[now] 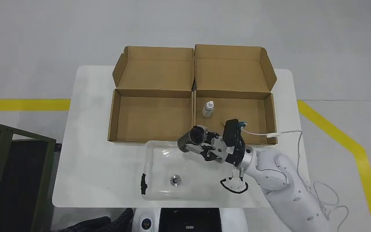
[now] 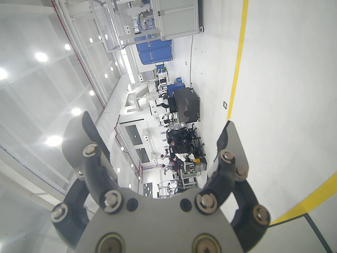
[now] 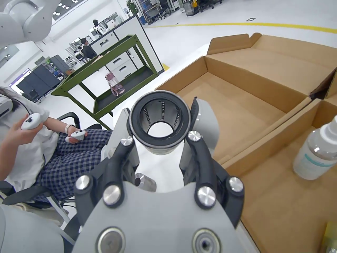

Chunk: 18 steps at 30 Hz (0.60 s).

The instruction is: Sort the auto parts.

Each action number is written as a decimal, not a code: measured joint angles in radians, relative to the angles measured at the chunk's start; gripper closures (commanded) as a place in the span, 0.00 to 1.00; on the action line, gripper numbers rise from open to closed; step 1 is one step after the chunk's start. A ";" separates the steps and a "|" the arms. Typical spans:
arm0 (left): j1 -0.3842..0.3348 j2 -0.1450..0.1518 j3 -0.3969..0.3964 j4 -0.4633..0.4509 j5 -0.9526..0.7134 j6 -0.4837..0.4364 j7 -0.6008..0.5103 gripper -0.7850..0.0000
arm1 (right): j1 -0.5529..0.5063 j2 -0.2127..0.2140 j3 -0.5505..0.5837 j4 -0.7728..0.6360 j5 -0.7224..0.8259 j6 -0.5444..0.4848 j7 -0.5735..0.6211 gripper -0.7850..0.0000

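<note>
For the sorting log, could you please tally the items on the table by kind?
cardboard boxes: 2
clear tray: 1
spray bottle: 1
cylindrical bearing, held by the right tool: 1
small metal part in the tray: 1
black part in the tray: 1
Total: 7

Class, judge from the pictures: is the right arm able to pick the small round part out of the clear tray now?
Probably not yet: the right gripper is shut on a cylindrical bearing, so it is already full. The round part lies uncovered in the tray, nearby.
</note>
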 measured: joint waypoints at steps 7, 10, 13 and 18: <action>0.000 0.000 0.000 0.000 0.000 0.000 0.000 0.00 | 0.012 -0.001 0.004 0.013 0.023 0.014 -0.002 1.00; 0.000 0.000 0.000 0.000 0.000 0.000 0.000 0.00 | 0.018 -0.003 0.001 0.009 -0.011 0.036 -0.011 1.00; 0.000 0.000 0.000 0.000 0.000 0.000 0.000 0.00 | 0.030 -0.006 -0.007 0.004 -0.066 0.067 -0.023 1.00; 0.000 0.000 0.000 0.000 0.000 0.000 0.000 0.00 | 0.070 -0.015 -0.043 0.018 -0.152 0.119 -0.039 1.00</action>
